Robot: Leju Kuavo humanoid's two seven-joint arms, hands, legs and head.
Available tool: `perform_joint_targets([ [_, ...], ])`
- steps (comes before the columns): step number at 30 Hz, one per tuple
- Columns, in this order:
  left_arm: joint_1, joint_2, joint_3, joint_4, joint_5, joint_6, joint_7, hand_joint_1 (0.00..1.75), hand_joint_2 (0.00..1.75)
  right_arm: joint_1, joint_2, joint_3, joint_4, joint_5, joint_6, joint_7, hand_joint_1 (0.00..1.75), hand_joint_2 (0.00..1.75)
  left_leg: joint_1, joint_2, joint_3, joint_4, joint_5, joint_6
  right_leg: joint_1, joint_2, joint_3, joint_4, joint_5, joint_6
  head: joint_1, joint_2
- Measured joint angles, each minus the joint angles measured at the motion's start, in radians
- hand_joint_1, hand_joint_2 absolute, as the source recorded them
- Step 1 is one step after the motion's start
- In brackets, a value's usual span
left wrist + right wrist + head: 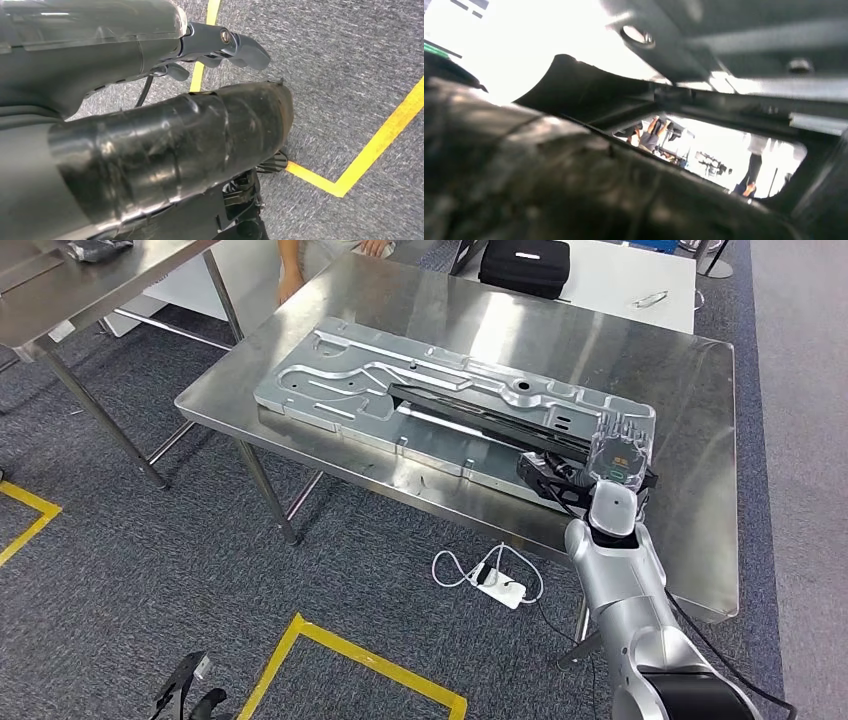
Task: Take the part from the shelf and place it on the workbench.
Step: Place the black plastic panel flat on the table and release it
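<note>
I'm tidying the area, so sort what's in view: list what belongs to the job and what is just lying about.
Job:
large flat silver cast-metal part
shiny stainless-steel workbench
right robot hand, at the part's near end

Lying about:
black zipped case
white power strip with cable on the carpet

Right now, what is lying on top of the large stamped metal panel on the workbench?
A long black part lies slantwise across the stamped metal panel, its near end at the right hand. The hand is open, so it is not gripping the part.
</note>
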Motion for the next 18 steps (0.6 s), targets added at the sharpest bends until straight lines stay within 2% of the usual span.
perform_joint_targets([
  [18, 0.0, 0.0, 0.0, 0.01, 0.001, 0.004, -0.004, 0.0, 0.0, 0.008, 0.009, 0.013, -0.045, 0.0, -0.004, 0.0, 0.0, 0.0, 0.0, 0.0, 0.0, 0.0, 0.0, 0.0, 0.0, 0.0, 0.0, 0.0, 0.0, 0.0, 0.0, 0.0],
])
